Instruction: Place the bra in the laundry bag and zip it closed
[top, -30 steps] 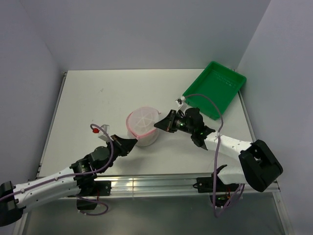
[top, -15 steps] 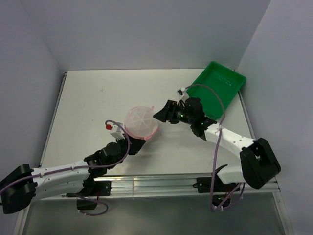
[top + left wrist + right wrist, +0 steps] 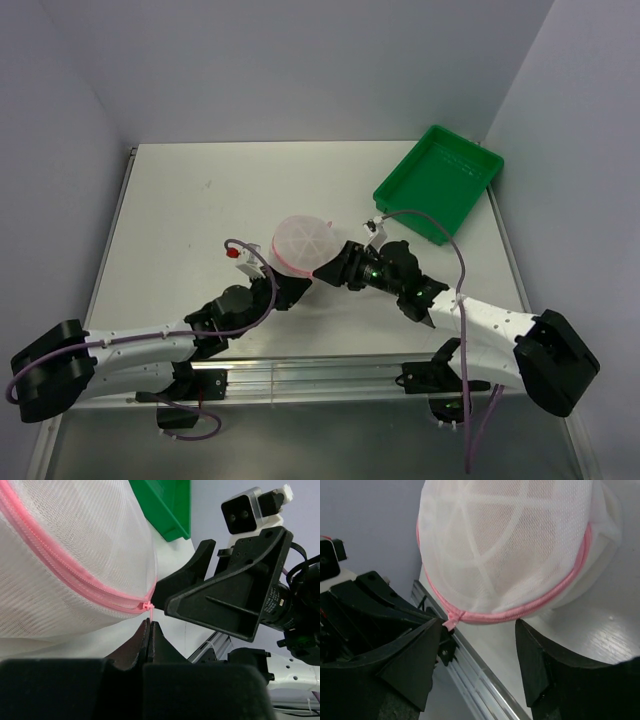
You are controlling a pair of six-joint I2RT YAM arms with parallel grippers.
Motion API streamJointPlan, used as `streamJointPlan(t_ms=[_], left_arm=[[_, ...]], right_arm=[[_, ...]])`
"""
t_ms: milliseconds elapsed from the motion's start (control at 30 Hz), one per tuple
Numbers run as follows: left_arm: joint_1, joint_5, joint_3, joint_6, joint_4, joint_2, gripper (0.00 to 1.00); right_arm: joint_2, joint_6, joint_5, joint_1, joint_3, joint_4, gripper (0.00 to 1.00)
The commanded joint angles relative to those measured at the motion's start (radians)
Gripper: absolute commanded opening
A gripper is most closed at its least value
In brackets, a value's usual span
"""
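Centre frame, the laundry bag (image 3: 302,243) shows translucent white mesh, white ribs fanning out in a star, and a bright pink zipper band round the rim. The bra (image 3: 535,535) tints the mesh a faint peach-beige. Upper right, the tray (image 3: 440,180) is solid green. The table (image 3: 200,200) is off-white. The left gripper (image 3: 297,286) and right gripper (image 3: 325,270) are matte black.

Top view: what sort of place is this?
Probably a robot test cell: white table walled by plain panels, left arm and right arm bolted at its edge, a laundry bag between them.
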Motion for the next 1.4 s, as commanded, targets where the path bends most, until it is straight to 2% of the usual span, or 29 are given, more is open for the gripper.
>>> streamJointPlan(t_ms=[0, 67, 100, 167, 200, 367, 400, 433, 800, 933, 1033, 1100, 1133, 1167, 1233, 1267, 1300, 1367], left_arm=[[-0.009, 0.021, -0.006, -0.016, 0.071, -0.022, 0.0], [-0.009, 0.021, -0.014, -0.016, 0.07, -0.031, 0.0], [-0.009, 0.02, -0.019, -0.016, 0.063, -0.039, 0.0], [-0.009, 0.015, -0.025, -0.018, 0.054, -0.051, 0.0], [-0.009, 0.014, -0.028, -0.018, 0.051, -0.065, 0.0], [-0.009, -0.006, -0.052, -0.009, -0.018, -0.11, 0.0], [-0.009, -0.011, -0.054, -0.006, -0.035, -0.129, 0.0], [-0.009, -0.017, -0.06, -0.003, -0.053, -0.142, 0.0], [-0.009, -0.202, -0.083, 0.028, -0.527, -0.487, 0.0], [-0.009, -0.222, -0.079, 0.042, -0.584, -0.55, 0.0], [-0.009, -0.187, -0.071, 0.062, -0.526, -0.527, 0.0], [-0.009, -0.14, -0.074, 0.063, -0.419, -0.468, 0.0], [-0.009, -0.127, -0.072, 0.06, -0.382, -0.441, 0.0], [-0.01, -0.118, -0.066, 0.05, -0.353, -0.391, 0.0], [-0.01, -0.094, -0.056, 0.033, -0.229, -0.352, 0.0], [-0.01, -0.088, -0.052, 0.033, -0.184, -0.337, 0.0], [-0.01, -0.086, -0.039, 0.03, -0.15, -0.303, 0.0], [-0.01, -0.083, -0.016, 0.037, -0.092, -0.248, 0.0]], right_arm=[[0.034, 0.064, 0.015, 0.004, 0.004, 0.142, 0.67], [0.057, 0.076, 0.03, 0.004, 0.009, 0.157, 0.62], [0.068, 0.078, 0.05, 0.006, 0.015, 0.152, 0.55], [0.07, 0.076, 0.076, 0.006, 0.018, 0.148, 0.47], [0.067, 0.076, 0.088, 0.004, 0.02, 0.146, 0.39], [0.06, 0.072, 0.134, 0.004, 0.02, 0.151, 0.14], [0.066, 0.064, 0.141, 0.003, 0.026, 0.142, 0.04], [0.07, 0.041, 0.139, -0.002, 0.038, 0.127, 0.0], [0.18, -0.146, 0.004, -0.17, 0.161, 0.082, 0.0], [0.254, -0.21, -0.04, -0.197, 0.245, 0.068, 0.0], [0.321, -0.238, -0.077, -0.212, 0.323, 0.045, 0.0], [0.358, -0.244, -0.093, -0.21, 0.378, 0.005, 0.05], [0.364, -0.244, -0.093, -0.212, 0.391, -0.007, 0.12], [0.363, -0.244, -0.09, -0.21, 0.402, -0.027, 0.31], [0.34, -0.243, -0.08, -0.203, 0.4, -0.076, 0.53], [0.318, -0.246, -0.067, -0.197, 0.392, -0.099, 0.7], [0.265, -0.241, -0.039, -0.194, 0.356, -0.125, 0.75], [0.159, -0.211, -0.025, -0.175, 0.296, -0.118, 0.79]])
